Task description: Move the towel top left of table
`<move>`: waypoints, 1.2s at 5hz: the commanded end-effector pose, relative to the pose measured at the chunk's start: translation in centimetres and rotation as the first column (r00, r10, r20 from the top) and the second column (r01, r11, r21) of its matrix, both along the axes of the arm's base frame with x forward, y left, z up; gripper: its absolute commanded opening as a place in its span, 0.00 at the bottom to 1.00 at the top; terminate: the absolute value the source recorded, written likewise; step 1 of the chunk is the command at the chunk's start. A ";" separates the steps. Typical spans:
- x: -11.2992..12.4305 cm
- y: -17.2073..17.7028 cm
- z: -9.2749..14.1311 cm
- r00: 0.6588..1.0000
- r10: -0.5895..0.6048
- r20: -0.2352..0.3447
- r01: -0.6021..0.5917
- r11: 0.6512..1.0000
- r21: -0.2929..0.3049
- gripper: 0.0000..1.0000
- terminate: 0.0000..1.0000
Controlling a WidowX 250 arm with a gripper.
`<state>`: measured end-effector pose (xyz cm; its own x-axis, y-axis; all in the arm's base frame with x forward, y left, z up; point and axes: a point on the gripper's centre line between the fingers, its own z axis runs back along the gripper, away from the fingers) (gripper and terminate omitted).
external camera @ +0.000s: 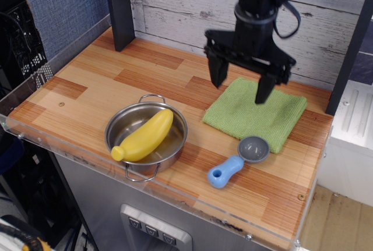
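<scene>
The light green folded towel (254, 114) lies flat at the back right of the wood-plank table (93, 82). My black gripper (240, 89) hangs open just above the towel's far edge, one finger (218, 71) over its left corner and the other (263, 85) over its middle. The jaws hold nothing. The table's top left corner lies bare by a dark post.
A steel pot (146, 136) with a yellow squash-shaped toy (143, 136) in it stands front centre. A blue-handled grey scoop (238, 161) lies just in front of the towel. A dark post (119, 7) stands at the back left. A clear acrylic rim (76, 152) edges the front.
</scene>
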<state>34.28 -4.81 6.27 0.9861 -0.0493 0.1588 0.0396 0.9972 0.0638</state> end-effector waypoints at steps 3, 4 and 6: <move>2.3 -1.2 -5.7 0.991 -0.116 0.066 0.121 0.989 -0.085 1.00 0.00; 0.5 -1.0 -9.0 0.988 -0.157 -0.004 0.157 0.987 -0.048 1.00 0.00; -1.2 3.1 -9.8 0.996 -0.024 -0.089 0.020 0.999 -0.042 1.00 0.00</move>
<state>35.76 -3.82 -0.03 0.9725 -0.1175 0.2011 0.1171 0.9930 0.0141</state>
